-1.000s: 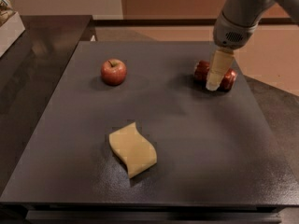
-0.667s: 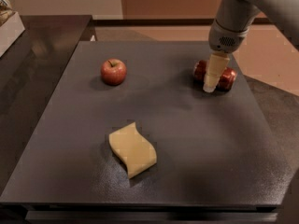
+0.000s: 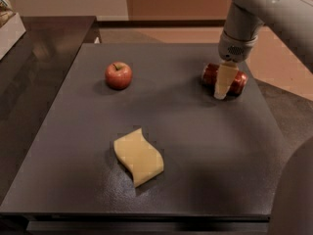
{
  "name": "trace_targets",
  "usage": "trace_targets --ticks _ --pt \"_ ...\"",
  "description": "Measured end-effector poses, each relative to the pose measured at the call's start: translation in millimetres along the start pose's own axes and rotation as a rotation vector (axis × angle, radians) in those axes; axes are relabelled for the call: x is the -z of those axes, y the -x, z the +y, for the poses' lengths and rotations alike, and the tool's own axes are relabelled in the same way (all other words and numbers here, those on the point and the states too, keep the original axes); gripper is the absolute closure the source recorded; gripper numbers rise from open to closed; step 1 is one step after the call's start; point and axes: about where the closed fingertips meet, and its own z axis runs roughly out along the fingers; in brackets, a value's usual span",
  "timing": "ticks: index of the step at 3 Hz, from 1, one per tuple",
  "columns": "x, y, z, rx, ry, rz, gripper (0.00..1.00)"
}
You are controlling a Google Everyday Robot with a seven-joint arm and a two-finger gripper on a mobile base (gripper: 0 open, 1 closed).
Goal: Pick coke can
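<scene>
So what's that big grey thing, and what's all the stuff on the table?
The big grey thing is a robot arm. At its end is a gripper, a kind of hand for pinching things. There is one camera, looking down at the dark table from the near side. Three things lie on the table: a red apple at the back left, a wavy yellow sponge near the front, and a red coke can lying on its side at the back right. The gripper is down at the can, partly covering it. The can is on the table, and I can't tell if it is gripped yet.
</scene>
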Motion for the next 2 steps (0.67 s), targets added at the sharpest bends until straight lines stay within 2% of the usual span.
trace_targets --ticks 2 --pt "-1.0 -1.9 -3.2 -0.009 -0.001 0.002 0.65"
